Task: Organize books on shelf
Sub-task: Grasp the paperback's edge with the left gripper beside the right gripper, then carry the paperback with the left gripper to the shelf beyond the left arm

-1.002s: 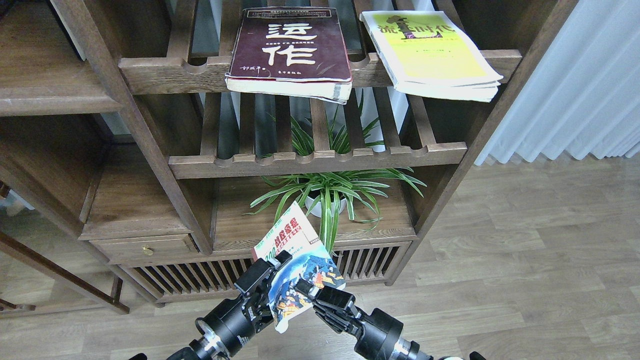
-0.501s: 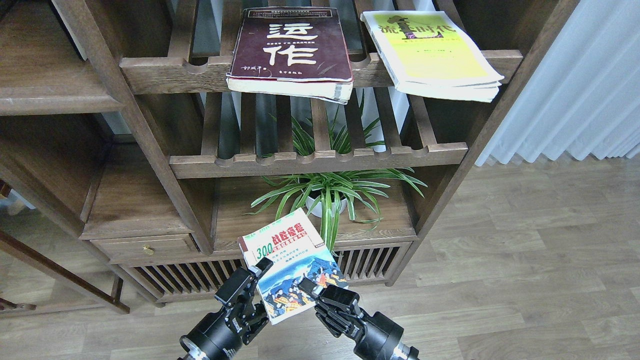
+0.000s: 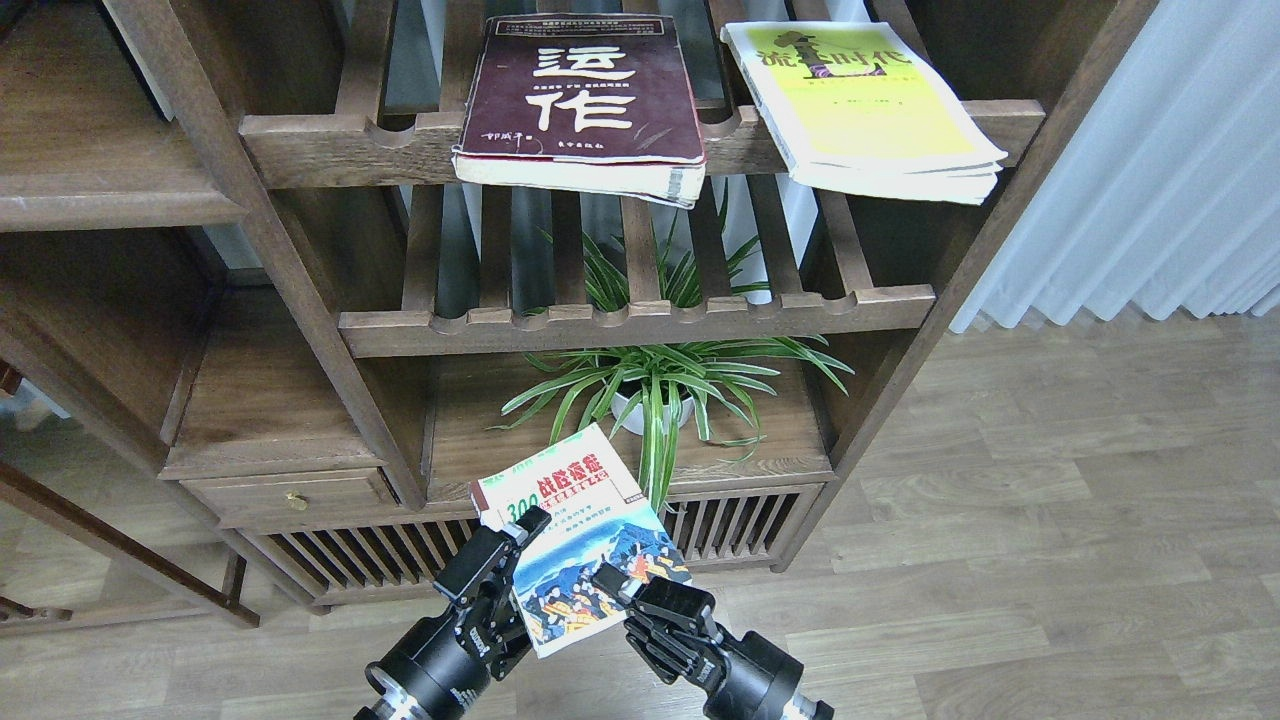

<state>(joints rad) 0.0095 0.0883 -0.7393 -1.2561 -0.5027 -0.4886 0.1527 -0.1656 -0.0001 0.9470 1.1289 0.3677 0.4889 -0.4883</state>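
The small white book (image 3: 575,520), with a red title and a blue crowd picture, is held cover-up low in front of the bookcase. My left gripper (image 3: 505,555) is clamped on its left edge. My right gripper (image 3: 640,590) grips its lower right edge. The thick maroon book (image 3: 585,95) lies flat on the upper slatted rack and overhangs the front rail. The yellow-green book (image 3: 865,105) lies flat to its right on the same rack, also overhanging. The solid dark-brown shelf (image 3: 100,205) with a rounded front edge is at the upper left and bears nothing in view.
A second slatted rack (image 3: 640,325) sits under the books. A potted spider plant (image 3: 655,390) stands on the board below, just behind the held book. A drawer with a brass knob (image 3: 295,500) is at the lower left. White curtains (image 3: 1150,180) hang at the right over wood flooring.
The white book has turned from a steep sideways tilt to a less steep one, and has shifted a little left. The left gripper moved slightly left with it; the right stayed nearly still.
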